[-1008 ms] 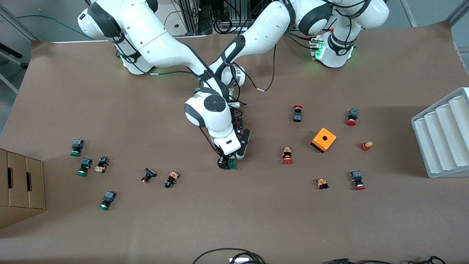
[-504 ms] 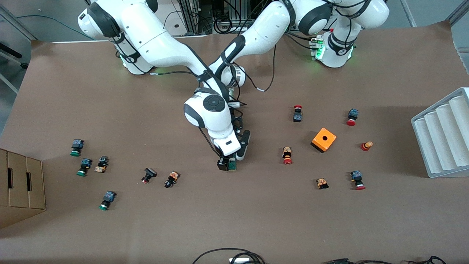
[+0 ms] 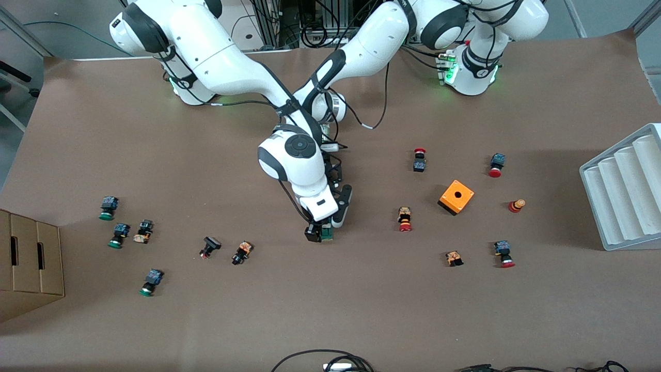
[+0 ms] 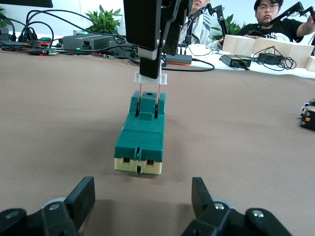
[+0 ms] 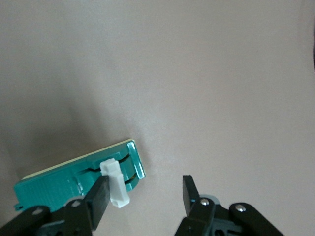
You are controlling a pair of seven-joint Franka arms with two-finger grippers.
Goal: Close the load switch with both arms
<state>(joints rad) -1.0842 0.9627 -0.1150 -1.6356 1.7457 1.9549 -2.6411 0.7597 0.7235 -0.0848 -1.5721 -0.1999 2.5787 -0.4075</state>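
The load switch [image 3: 326, 233], a narrow dark-green block with a cream end, lies flat mid-table. Its white lever tab [image 4: 150, 78] stands up at the end nearer the front camera. My right gripper [image 3: 316, 230] comes down from above onto that end. It is open, and one finger's inner face rests against the lever tab [image 5: 115, 184]; the switch [image 5: 74, 182] lies beside that finger. My left gripper [image 3: 341, 209] sits low by the table, just off the switch's cream end [image 4: 140, 164]. The left gripper [image 4: 141, 186] is open with only bare table between its fingers.
Small red- and green-capped push buttons are scattered toward both ends of the table. An orange box [image 3: 456, 197] stands toward the left arm's end, with a grey ribbed rack [image 3: 625, 191] at that edge. A cardboard box [image 3: 28, 263] sits at the right arm's end.
The right arm's hand has shifted very slightly over the switch. The left gripper and the switch stay about where they were.
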